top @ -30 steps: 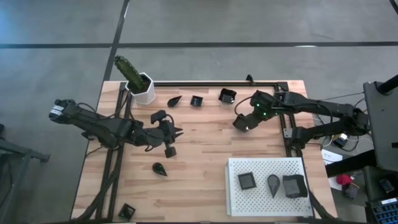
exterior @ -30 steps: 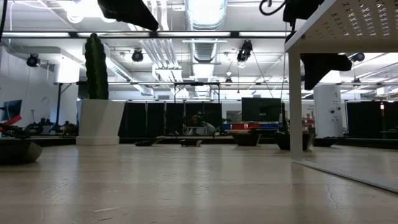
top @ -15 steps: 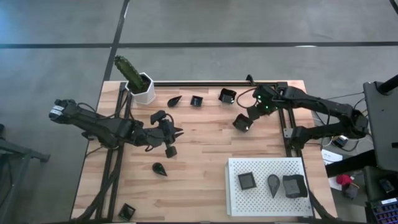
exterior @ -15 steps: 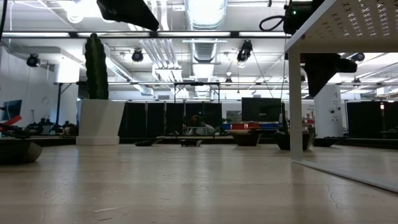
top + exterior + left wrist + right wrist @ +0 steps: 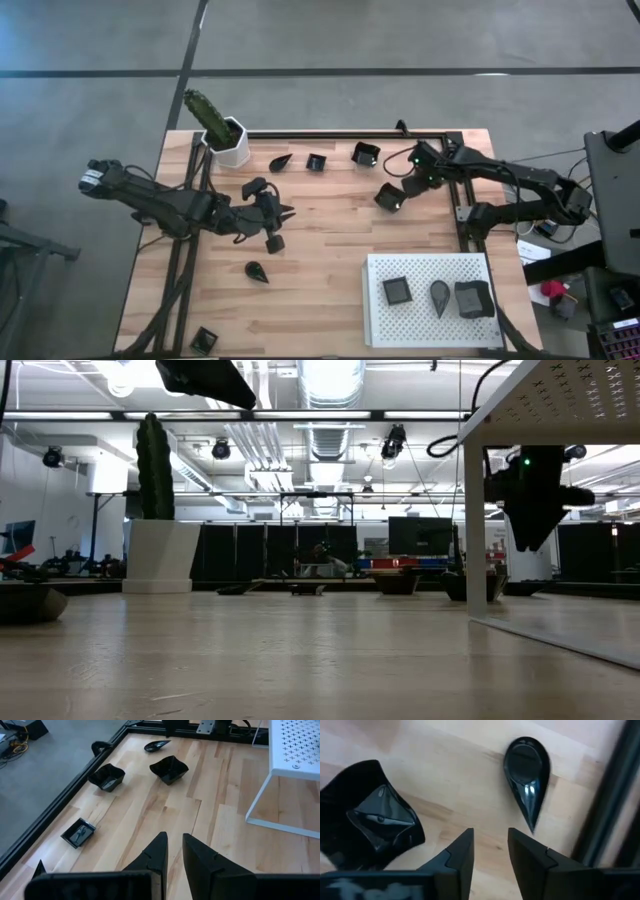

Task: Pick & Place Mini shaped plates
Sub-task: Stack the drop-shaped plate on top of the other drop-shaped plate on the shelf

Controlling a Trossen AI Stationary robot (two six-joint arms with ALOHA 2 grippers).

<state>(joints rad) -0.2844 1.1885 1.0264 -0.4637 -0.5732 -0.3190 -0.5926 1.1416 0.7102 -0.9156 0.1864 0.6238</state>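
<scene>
Right gripper hangs with fingers slightly apart, holding nothing; teardrop plate lies just ahead, square plate beside it.

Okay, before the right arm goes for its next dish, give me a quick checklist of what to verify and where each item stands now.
1. Right tool empty, jaws apart: ok.
2. Teardrop dish lies flat just ahead of it: ok.
3. Square dish sits apart from the teardrop dish: ok.
4. Tray has bare room beside its three dishes: ok.
5. Left tool waits mid-table, away from the right arm: ok.
6. Right tool's height above the table: a few inches.
</scene>
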